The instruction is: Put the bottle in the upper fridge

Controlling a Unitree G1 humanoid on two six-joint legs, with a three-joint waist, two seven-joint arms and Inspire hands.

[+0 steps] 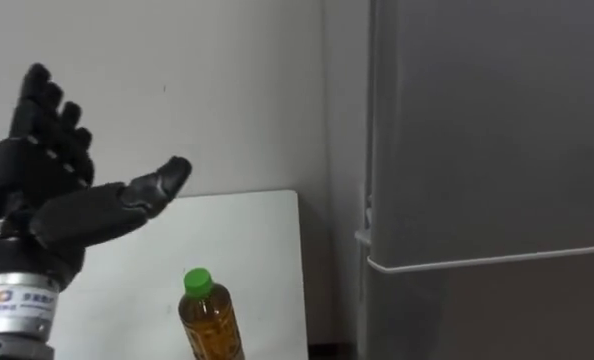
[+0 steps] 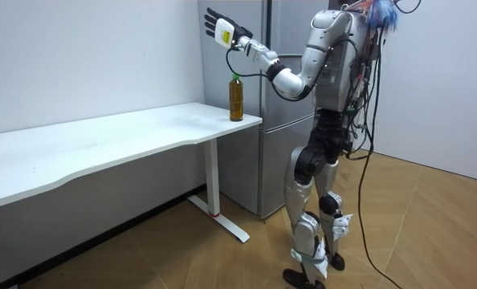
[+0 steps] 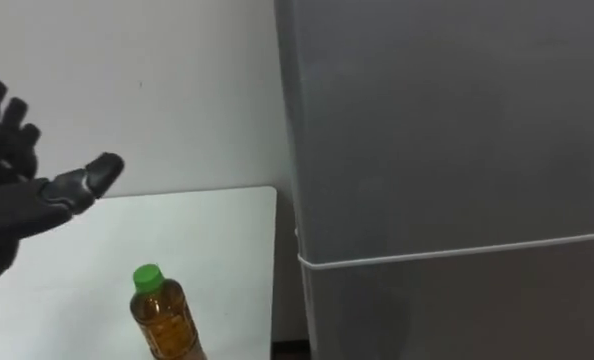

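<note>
A bottle [image 1: 209, 318] of amber drink with a green cap stands upright on the white table [image 1: 257, 230], near its corner beside the fridge. My left hand [image 1: 47, 200] is raised above and to the left of the bottle, open, fingers spread and thumb pointing out, holding nothing. In the room view the same hand [image 2: 220, 29] is held high over the bottle [image 2: 236, 98]. The grey fridge [image 1: 487, 150] stands right of the table with both doors closed; a seam [image 1: 477, 262] splits the upper door from the lower one.
The table [image 2: 102, 144] runs along a white wall, away from the fridge [image 2: 275, 104]. I stand on a wooden floor close to the fridge front and the table's end. A narrow gap separates table and fridge.
</note>
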